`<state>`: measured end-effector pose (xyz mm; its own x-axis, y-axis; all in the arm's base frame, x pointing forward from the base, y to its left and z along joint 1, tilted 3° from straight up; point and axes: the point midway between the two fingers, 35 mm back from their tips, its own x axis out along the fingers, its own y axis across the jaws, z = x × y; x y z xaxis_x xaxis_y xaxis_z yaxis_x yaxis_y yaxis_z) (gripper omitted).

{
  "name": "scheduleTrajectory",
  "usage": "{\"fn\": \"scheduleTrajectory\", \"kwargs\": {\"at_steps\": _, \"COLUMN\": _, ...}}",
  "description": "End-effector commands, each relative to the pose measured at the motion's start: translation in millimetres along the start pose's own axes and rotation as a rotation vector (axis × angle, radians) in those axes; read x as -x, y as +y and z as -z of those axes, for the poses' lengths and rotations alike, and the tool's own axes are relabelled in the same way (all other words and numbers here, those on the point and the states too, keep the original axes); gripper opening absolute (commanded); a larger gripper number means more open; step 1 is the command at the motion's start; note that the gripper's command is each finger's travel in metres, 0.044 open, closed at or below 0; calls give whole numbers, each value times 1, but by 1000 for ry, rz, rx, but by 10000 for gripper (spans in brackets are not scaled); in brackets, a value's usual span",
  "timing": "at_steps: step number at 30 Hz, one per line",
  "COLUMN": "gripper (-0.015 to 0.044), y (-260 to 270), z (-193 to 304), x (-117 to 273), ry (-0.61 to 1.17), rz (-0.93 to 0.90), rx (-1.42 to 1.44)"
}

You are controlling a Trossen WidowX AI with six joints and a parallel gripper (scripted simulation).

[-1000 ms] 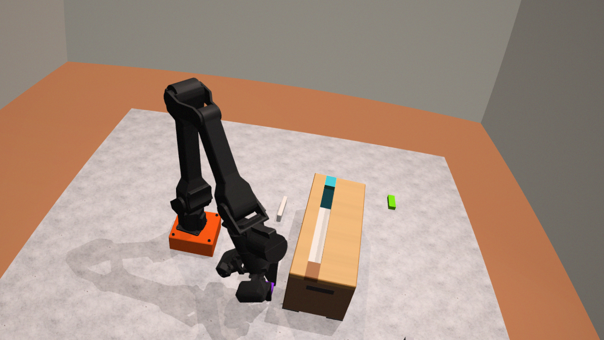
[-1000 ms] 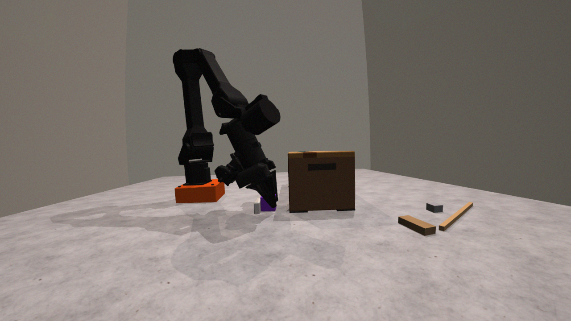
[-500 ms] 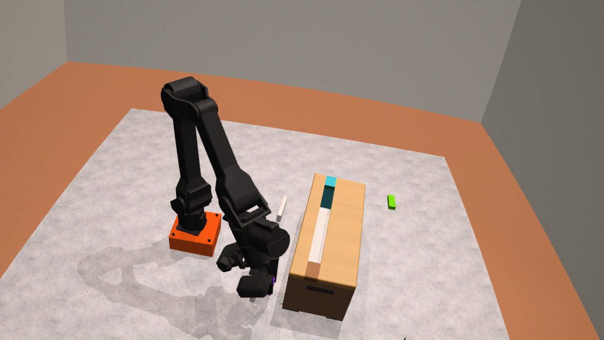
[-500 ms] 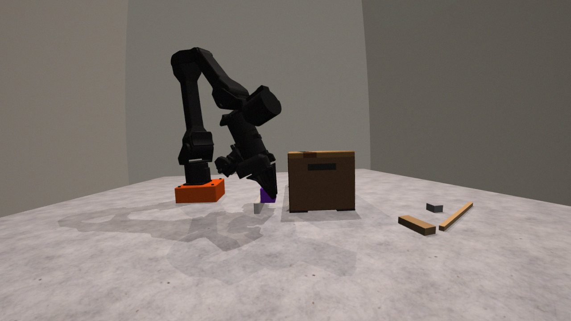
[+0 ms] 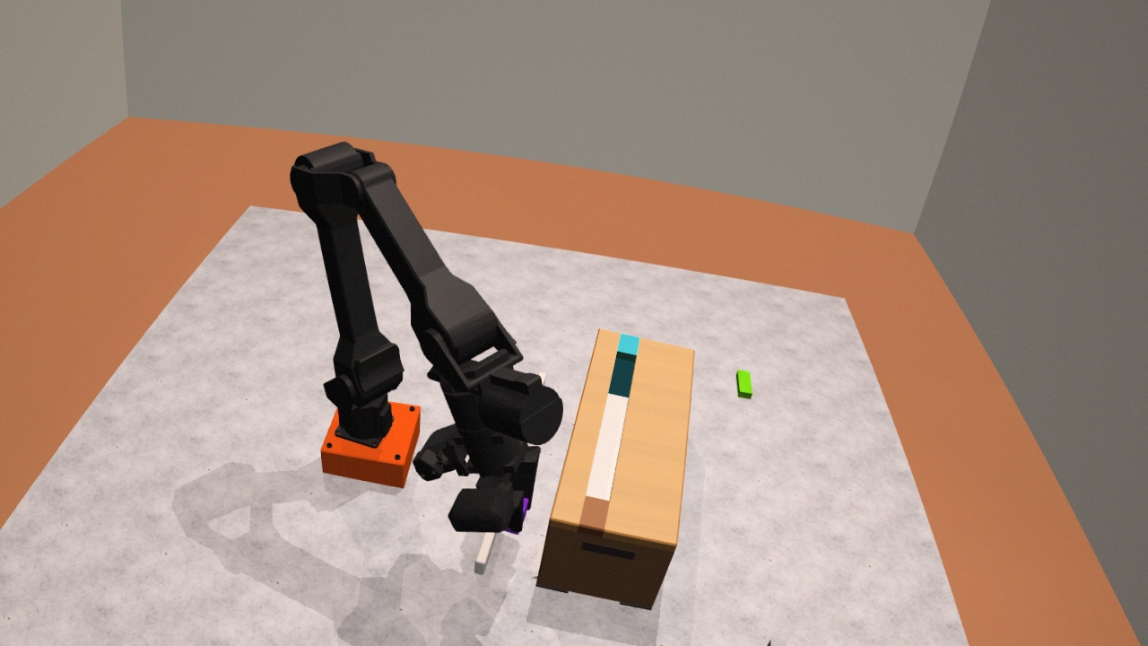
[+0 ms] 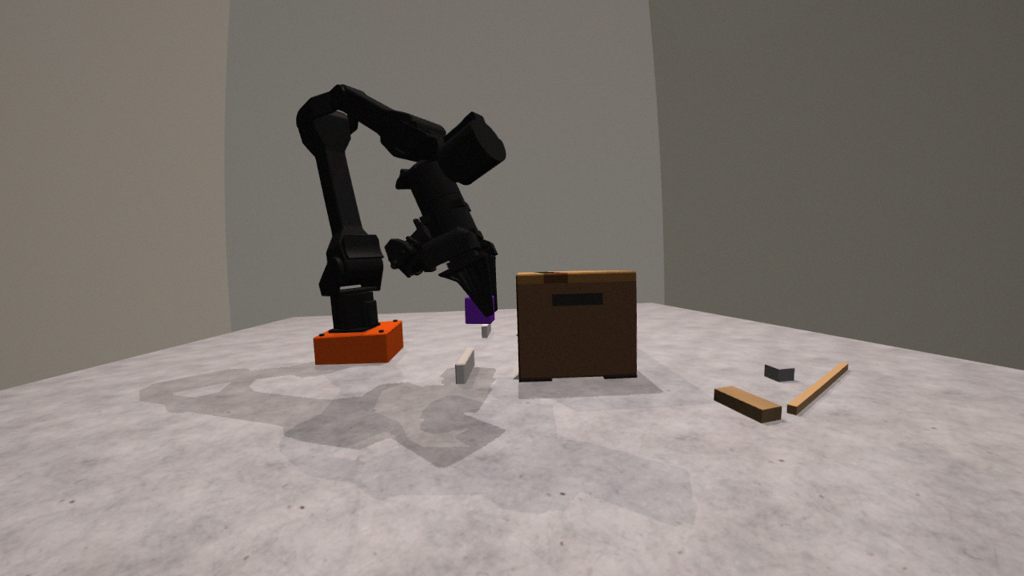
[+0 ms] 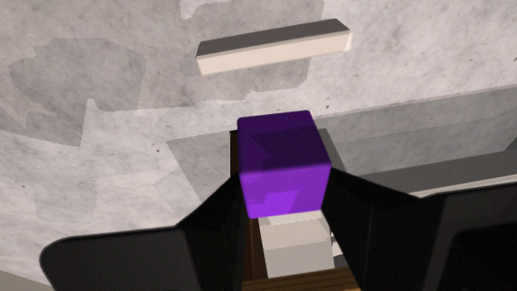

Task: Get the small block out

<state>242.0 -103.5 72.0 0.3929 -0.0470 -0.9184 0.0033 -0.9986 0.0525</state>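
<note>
The purple block (image 5: 525,507) (image 6: 478,310) (image 7: 284,149) is out of the box and off the table, a little above it. My gripper (image 6: 488,309) (image 7: 277,175) is shut on the block, one finger on each side in the wrist view. In the top view the arm hides most of the block. The box (image 5: 654,417) (image 6: 576,336) stands upright close to the right of the gripper, with a narrow gap between in the exterior view. The box's clear front and the shelf are not plainly visible.
A low white bar (image 5: 484,554) (image 6: 465,365) (image 7: 275,52) lies left of the box, and another white bar (image 6: 486,330) lies farther back. A green block (image 5: 743,384) lies beyond the box. Wooden strips (image 6: 746,404) (image 6: 818,389) and a grey block (image 6: 778,372) lie at the right.
</note>
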Motion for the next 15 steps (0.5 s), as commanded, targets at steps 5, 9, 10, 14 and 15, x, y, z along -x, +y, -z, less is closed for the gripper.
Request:
{"fn": "scheduleTrajectory", "kwargs": {"at_steps": 5, "gripper": 0, "y": -7, "z": 27, "x": 44, "ry": 50, "rz": -93, "rx": -150}}
{"fn": "scheduleTrajectory", "kwargs": {"at_steps": 9, "gripper": 0, "y": -13, "z": 35, "x": 67, "ry": 79, "rz": -132, "rx": -232}}
{"fn": "scheduleTrajectory", "kwargs": {"at_steps": 10, "gripper": 0, "y": -14, "z": 37, "x": 73, "ry": 88, "rz": -141, "rx": -253}}
{"fn": "scheduleTrajectory", "kwargs": {"at_steps": 14, "gripper": 0, "y": -16, "z": 39, "x": 82, "ry": 101, "rz": -153, "rx": -283}}
{"fn": "scheduleTrajectory", "kwargs": {"at_steps": 15, "gripper": 0, "y": -16, "z": 39, "x": 82, "ry": 101, "rz": -153, "rx": -283}}
